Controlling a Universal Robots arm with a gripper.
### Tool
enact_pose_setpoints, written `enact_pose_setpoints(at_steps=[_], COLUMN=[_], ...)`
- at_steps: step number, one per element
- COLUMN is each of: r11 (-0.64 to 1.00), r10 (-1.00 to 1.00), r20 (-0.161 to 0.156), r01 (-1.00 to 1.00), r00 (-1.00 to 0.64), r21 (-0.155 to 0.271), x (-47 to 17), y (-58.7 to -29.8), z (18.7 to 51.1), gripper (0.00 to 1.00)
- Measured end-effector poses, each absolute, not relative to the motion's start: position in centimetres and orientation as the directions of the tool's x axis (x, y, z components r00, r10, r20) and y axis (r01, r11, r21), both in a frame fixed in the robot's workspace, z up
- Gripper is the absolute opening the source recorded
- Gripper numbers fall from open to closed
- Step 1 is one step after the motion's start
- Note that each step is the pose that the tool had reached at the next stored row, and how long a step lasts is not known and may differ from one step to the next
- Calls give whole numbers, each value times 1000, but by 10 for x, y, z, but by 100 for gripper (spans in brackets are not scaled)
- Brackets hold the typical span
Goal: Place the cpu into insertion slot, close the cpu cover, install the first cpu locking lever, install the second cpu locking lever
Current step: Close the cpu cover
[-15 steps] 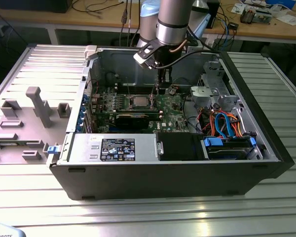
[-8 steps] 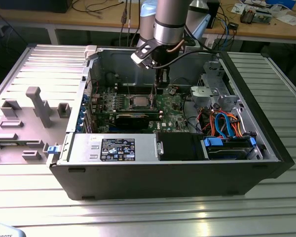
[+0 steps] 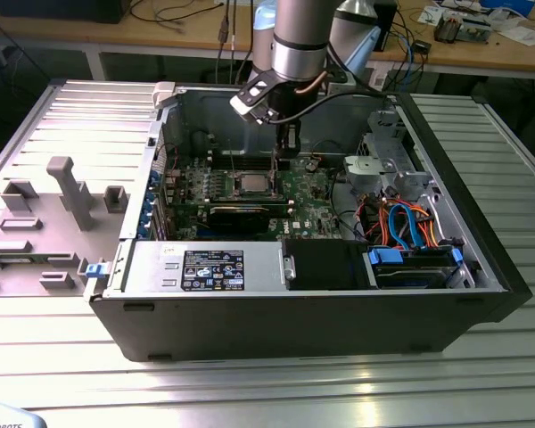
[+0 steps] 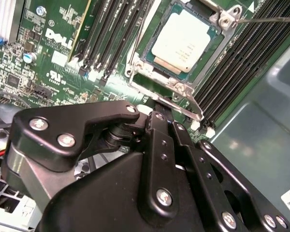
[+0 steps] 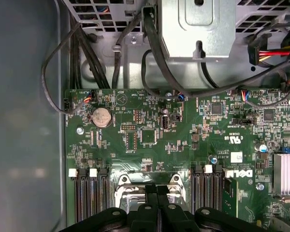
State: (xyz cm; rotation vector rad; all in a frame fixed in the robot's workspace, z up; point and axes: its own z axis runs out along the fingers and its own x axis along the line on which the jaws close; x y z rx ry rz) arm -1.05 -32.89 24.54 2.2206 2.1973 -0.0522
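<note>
You find the cpu (image 4: 183, 41) seated with its cover open (image 4: 209, 52). The gripper (image 5: 157, 187), drawn narrow with no visible gap, hangs just beside the cpu.

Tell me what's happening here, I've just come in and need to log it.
A robot arm's tool hangs inside the open computer case, low over the green motherboard. The cpu is already seated there, with the cpu cover standing open. The cover's edge is right at the tool's tip.

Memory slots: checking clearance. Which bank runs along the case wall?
The bank bordering the bare grey case wall; the other bank lies between the cpu and the finned heatsink.
</note>
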Motion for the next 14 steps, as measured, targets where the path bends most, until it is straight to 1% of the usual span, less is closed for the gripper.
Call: enact_pose_setpoints(at_steps=[14], r11=[-11], r10=[999], r20=[-36], r01=[1000], r00=[10], r21=[-11], x=[-25], y=[-329], z=[245], gripper=[11])
